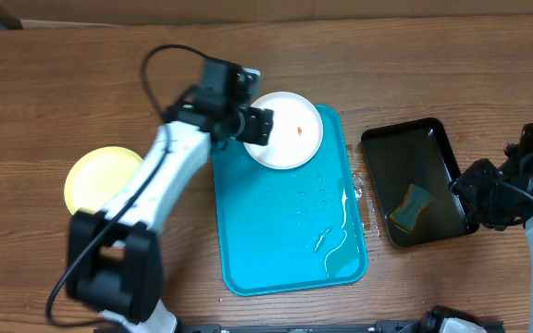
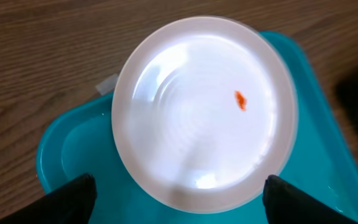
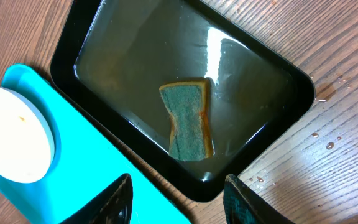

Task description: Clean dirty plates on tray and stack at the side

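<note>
A white plate (image 1: 288, 129) with a red-orange speck lies over the middle of the turquoise tray's far edge. It fills the left wrist view (image 2: 201, 109), resting on the tray (image 2: 73, 155). My left gripper (image 1: 259, 124) is open at the plate's left edge, its fingers (image 2: 176, 205) wide apart and empty. A pale yellow-green plate (image 1: 95, 176) lies on the table to the left, partly hidden by my left arm. My right gripper (image 1: 470, 199) is open and empty above the black tray's corner (image 3: 178, 199). The white plate also shows in the right wrist view (image 3: 11, 140).
A black tray (image 1: 433, 139) of water stands right of the turquoise tray and holds a green-and-yellow sponge (image 1: 412, 205), also seen in the right wrist view (image 3: 188, 121). Water drops lie on the turquoise tray and on the table between the trays.
</note>
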Robot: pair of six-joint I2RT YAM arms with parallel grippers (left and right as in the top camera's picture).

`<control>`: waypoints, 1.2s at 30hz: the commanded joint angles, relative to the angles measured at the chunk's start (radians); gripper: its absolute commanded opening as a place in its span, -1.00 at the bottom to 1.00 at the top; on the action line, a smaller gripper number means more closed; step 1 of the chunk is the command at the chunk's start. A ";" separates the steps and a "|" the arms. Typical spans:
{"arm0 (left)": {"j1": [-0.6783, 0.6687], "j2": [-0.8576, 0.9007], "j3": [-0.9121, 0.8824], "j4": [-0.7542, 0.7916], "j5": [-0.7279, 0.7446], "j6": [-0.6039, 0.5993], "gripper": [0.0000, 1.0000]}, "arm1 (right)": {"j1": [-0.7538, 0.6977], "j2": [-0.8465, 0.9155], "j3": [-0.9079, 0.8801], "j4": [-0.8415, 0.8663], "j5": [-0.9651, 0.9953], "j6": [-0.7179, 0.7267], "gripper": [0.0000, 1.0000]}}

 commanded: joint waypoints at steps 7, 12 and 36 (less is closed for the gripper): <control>0.025 0.161 0.008 0.068 -0.145 -0.197 0.47 | -0.003 -0.006 0.014 0.003 -0.002 -0.006 -0.03; 0.026 0.239 0.008 0.080 -0.026 -0.192 0.08 | -0.003 -0.006 0.014 0.003 -0.002 -0.006 -0.03; -0.060 0.165 0.062 -0.451 0.102 -0.149 -0.91 | 0.197 0.120 -0.138 0.187 0.024 0.006 -0.06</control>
